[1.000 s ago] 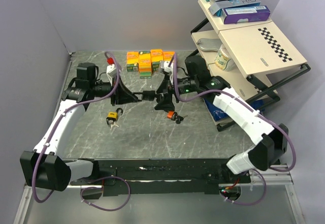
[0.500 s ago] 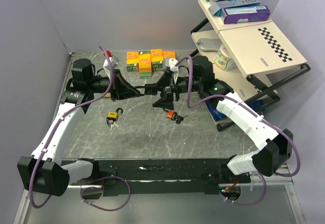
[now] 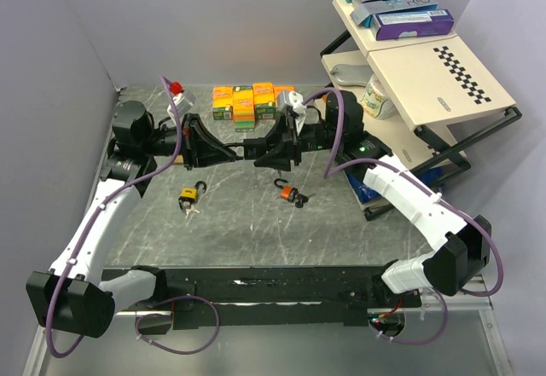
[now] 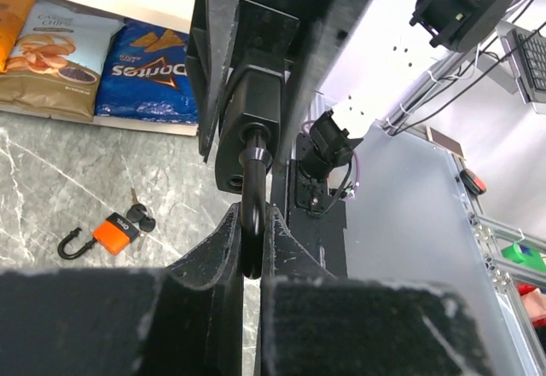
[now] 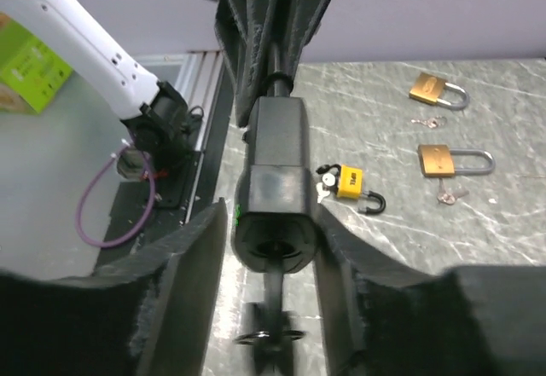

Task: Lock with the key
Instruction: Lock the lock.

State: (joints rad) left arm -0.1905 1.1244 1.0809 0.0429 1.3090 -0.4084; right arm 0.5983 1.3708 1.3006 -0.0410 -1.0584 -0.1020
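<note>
Yellow padlock (image 3: 189, 197) lying on table (image 3: 239, 231), lower left of centre. Left gripper (image 3: 220, 152) pinched narrow on shackle of black padlock (image 3: 253, 149), raised at frame centre. Right gripper (image 3: 275, 147) clamped around its body; blurred key (image 5: 268, 332) at keyhole end. Orange padlock (image 3: 290, 193) on table just below

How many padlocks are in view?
5: black padlock held between left end effector and right end effector; yellow padlock and orange padlock on the table; two brass padlocks, seen only from the right wrist. Others may be hidden.
</note>
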